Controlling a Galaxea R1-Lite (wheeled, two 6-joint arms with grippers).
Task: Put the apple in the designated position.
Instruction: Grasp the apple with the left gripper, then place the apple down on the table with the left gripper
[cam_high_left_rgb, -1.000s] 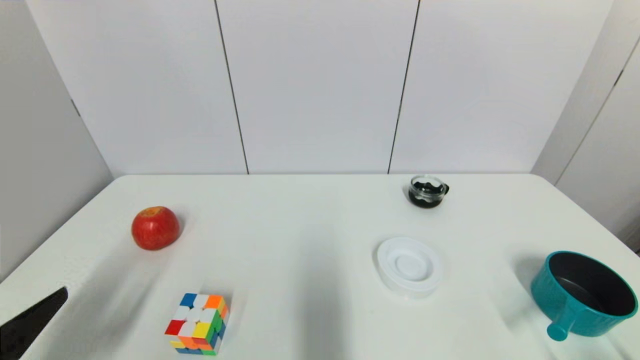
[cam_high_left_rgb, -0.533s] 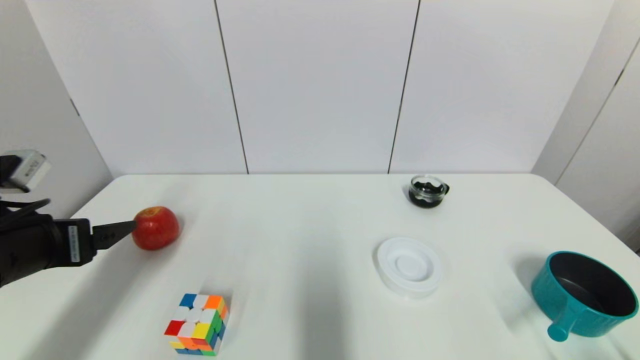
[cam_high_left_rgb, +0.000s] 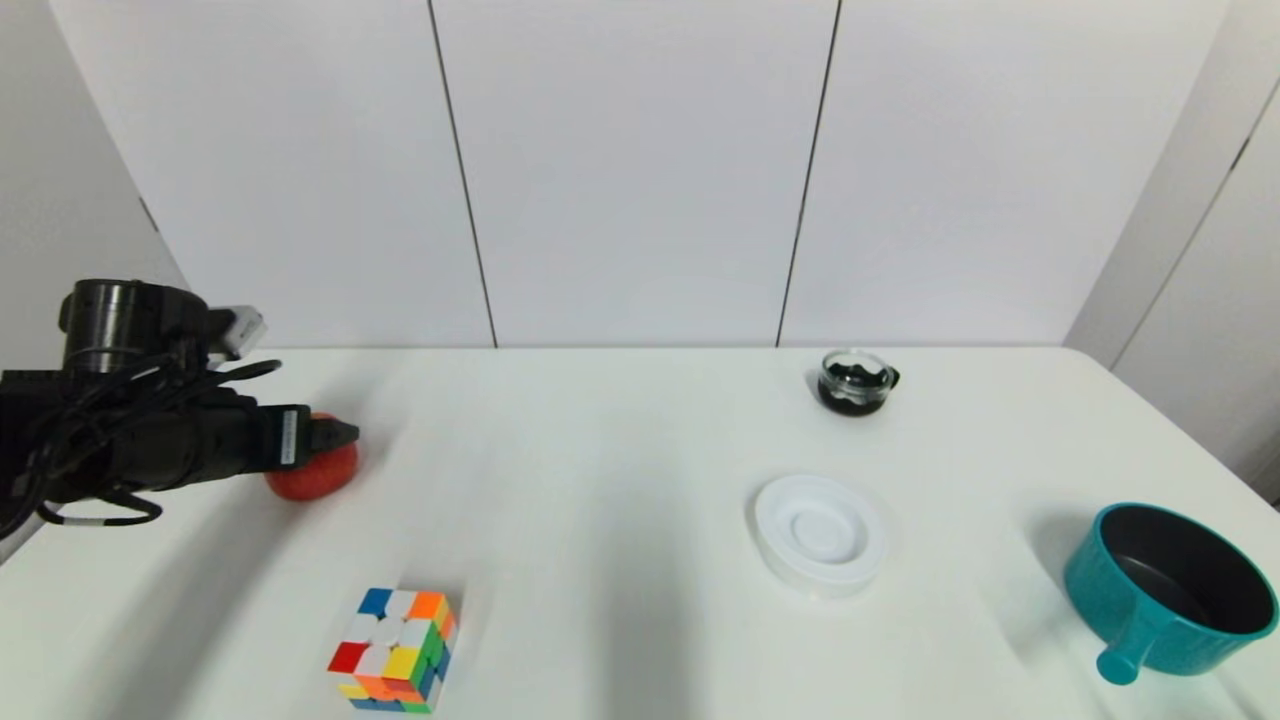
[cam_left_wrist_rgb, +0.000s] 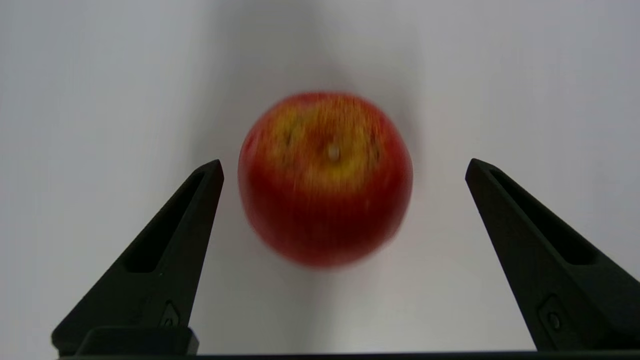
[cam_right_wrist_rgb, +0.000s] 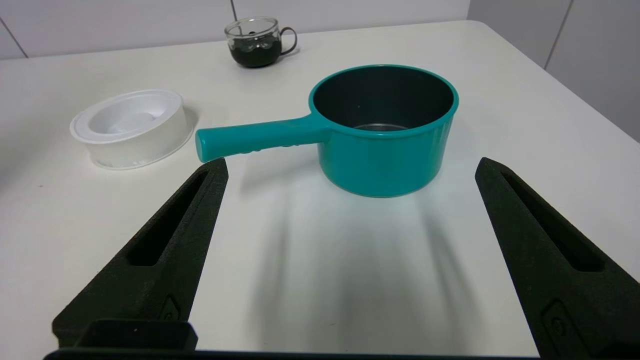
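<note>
At mid-left of the head view the left gripper (cam_high_left_rgb: 345, 434) covers most of the apple (cam_high_left_rgb: 318, 480); only the left wrist view shows the fingers spread wide of it — untouched, on bare table (cam_high_left_rgb: 600, 450).

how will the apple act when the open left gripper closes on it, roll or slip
The apple is round and sits loose on the table, so a nudge probably rolls it. Its glossy skin may slip. The left gripper straddles it evenly, favouring a centred squeeze.
</note>
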